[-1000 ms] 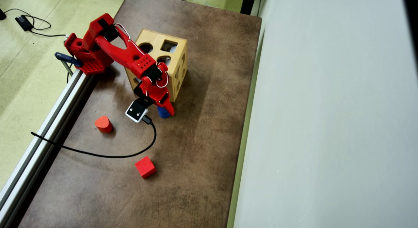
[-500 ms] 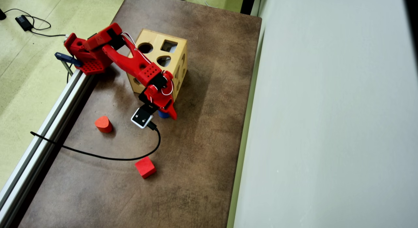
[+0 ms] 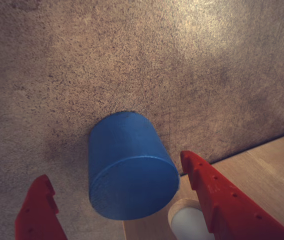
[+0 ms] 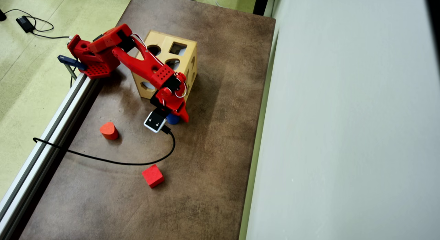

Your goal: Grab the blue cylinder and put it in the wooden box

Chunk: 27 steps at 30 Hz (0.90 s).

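The blue cylinder (image 3: 131, 175) stands upright on the brown table, its flat round top facing the wrist camera. My red gripper (image 3: 112, 166) is open and straddles it. The left finger (image 3: 37, 210) is clear of the cylinder and the right finger (image 3: 217, 195) is close beside it. From overhead, the gripper (image 4: 174, 119) hangs over the cylinder (image 4: 173, 120), which is mostly hidden by the wrist and its camera. The wooden box (image 4: 161, 39) stands just behind, with a corner of the box (image 3: 262, 165) and a round hole showing beside the right finger.
An orange-red rounded block (image 4: 109, 130) and a red cube (image 4: 153, 175) lie on the table toward the front left. A black camera cable (image 4: 113, 161) loops across the table. An aluminium rail (image 4: 44, 143) runs along the left edge; a pale wall (image 4: 343, 130) bounds the right.
The arm has lowered slightly and the wrist has shifted slightly right over the blue cylinder, covering about as much of it as before. The blocks and the box have not moved.
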Motion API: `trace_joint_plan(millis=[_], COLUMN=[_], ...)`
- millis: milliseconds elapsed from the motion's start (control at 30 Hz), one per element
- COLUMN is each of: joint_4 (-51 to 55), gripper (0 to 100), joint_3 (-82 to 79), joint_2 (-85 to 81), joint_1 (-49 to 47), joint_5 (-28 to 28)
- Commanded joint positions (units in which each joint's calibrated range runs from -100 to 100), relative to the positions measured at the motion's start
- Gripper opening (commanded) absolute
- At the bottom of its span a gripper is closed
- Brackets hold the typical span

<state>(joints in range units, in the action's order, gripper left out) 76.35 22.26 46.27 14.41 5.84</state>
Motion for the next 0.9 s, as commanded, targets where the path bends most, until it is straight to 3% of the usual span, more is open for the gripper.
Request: trace_joint_plan(millis=[0, 867], joint_4=[-0.2, -0.2], gripper=[38, 38], joint_3=[1.6, 1.5], joint_2=[-0.6, -0.6], joint_1=[-1.0, 0.5], joint_5=[-0.2, -0.2])
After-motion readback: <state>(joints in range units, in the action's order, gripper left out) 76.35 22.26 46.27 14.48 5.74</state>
